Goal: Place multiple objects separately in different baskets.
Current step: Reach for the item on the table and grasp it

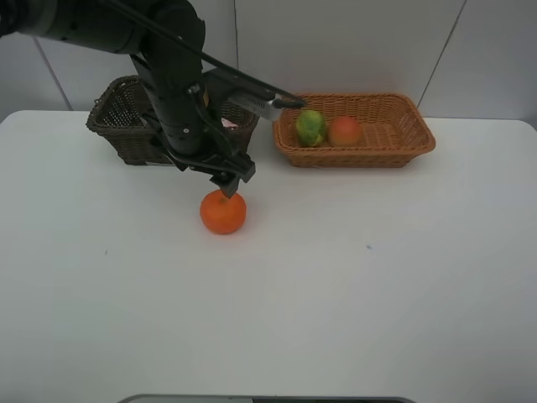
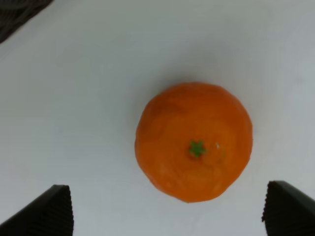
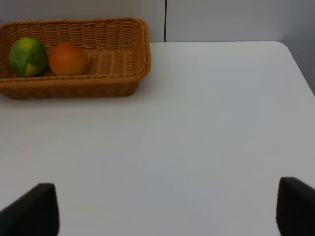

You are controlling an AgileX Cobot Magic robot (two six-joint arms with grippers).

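Observation:
An orange (image 1: 223, 212) (image 2: 194, 141) with a green stem rests on the white table. My left gripper (image 1: 228, 185) (image 2: 167, 216) hangs open just above its far side, one finger on each side, touching nothing. The light tan basket (image 1: 415, 138) (image 3: 74, 88) at the back right holds a green-yellow fruit (image 1: 310, 128) (image 3: 28, 55) and a red-orange fruit (image 1: 345, 131) (image 3: 68, 59). The dark brown basket (image 1: 113, 126) (image 2: 15, 14) stands at the back left, mostly behind my left arm. My right gripper (image 3: 165, 211) is open over bare table and does not show in the high view.
The white table (image 1: 352, 285) ends at a grey wall behind both baskets. My left arm (image 1: 172, 84) reaches in from the upper left and crosses the dark basket. A small pink patch (image 1: 226, 123) shows inside that basket.

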